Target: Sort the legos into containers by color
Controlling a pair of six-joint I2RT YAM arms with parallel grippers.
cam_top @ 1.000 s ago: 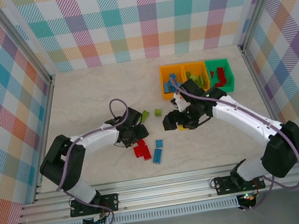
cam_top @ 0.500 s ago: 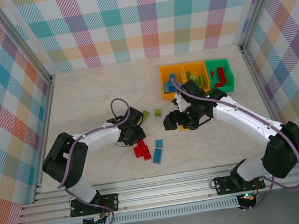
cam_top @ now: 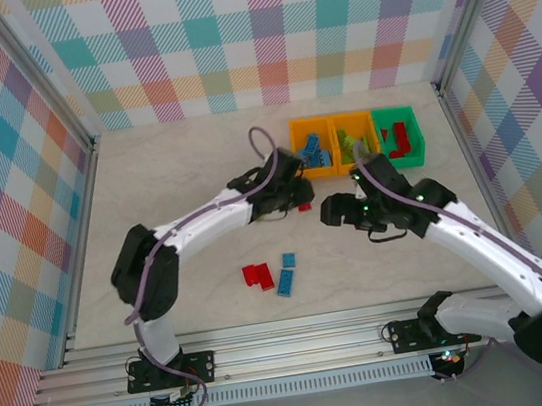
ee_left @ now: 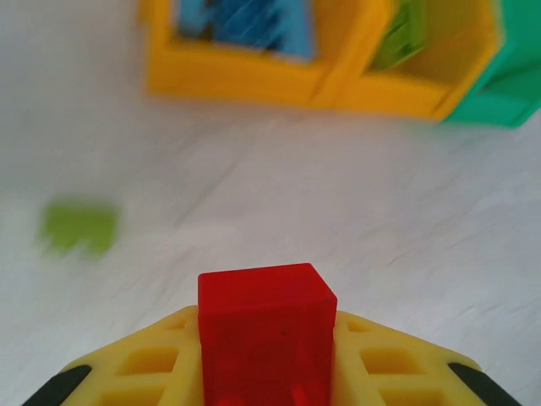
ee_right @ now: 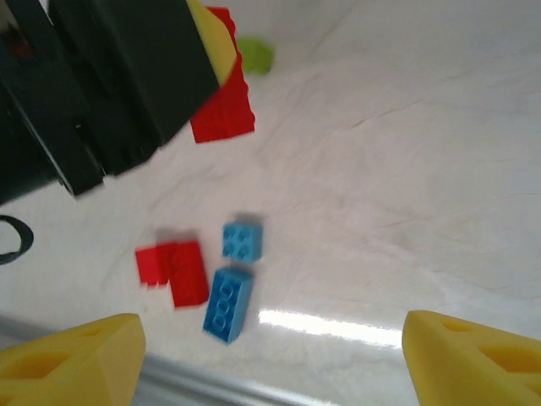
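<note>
My left gripper (cam_top: 298, 200) is shut on a red lego (ee_left: 265, 326), held well above the table short of the containers. The left orange bin (cam_top: 298, 151) holds blue legos, the middle orange bin (cam_top: 352, 119) holds lime ones, and the green bin (cam_top: 417, 137) holds red ones. My right gripper (cam_top: 331, 211) hovers open beside the left one, nothing between its yellow fingers (ee_right: 72, 359). Below it lie two red legos (ee_right: 173, 271) and two blue legos (ee_right: 228, 303). A lime lego (ee_left: 80, 227) rests left of the held brick.
The loose red (cam_top: 256, 276) and blue (cam_top: 286, 274) bricks lie in the near middle of the table. Metal frame rails (cam_top: 84, 239) and checkered walls close in the sides and back. The two wrists are close together in front of the bins.
The left gripper closed on a red lego near the loose pile and carried it up and right toward the bins. The right gripper drew back to the right and opened wider.
</note>
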